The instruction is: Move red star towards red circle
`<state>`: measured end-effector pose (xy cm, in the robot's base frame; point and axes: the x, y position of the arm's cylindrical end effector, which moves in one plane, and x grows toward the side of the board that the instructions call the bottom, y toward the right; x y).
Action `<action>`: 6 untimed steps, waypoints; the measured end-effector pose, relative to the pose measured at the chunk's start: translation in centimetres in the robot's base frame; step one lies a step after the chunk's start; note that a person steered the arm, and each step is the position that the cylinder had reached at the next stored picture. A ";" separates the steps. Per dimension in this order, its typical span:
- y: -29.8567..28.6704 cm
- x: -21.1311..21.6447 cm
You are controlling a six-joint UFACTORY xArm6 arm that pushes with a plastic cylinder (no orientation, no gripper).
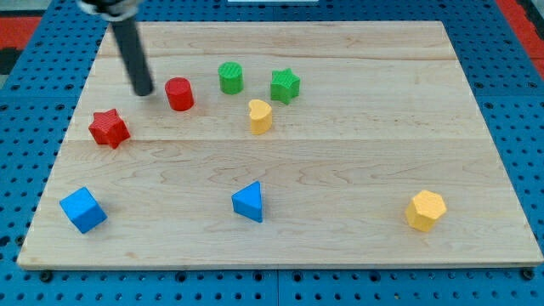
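My tip (143, 90) sits between the red star (109, 128) and the red circle (179, 93), near the board's top-left corner; the rod has no fingers. Risk: pushing from here drives the star toward the left edge, or knocks the circle away.

My tip (143, 91) just left of red circle (179, 93), red star (109, 128) below-left, apart

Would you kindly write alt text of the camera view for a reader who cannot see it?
My tip rests on a wooden board between the red star and the red circle, touching neither. Right of them sit a green cylinder, green star and yellow heart; near the bottom, a blue cube, blue triangle and yellow hexagon.
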<state>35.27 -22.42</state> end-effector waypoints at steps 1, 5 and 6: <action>-5.4 3.9; -4.0 6.0; 2.2 6.6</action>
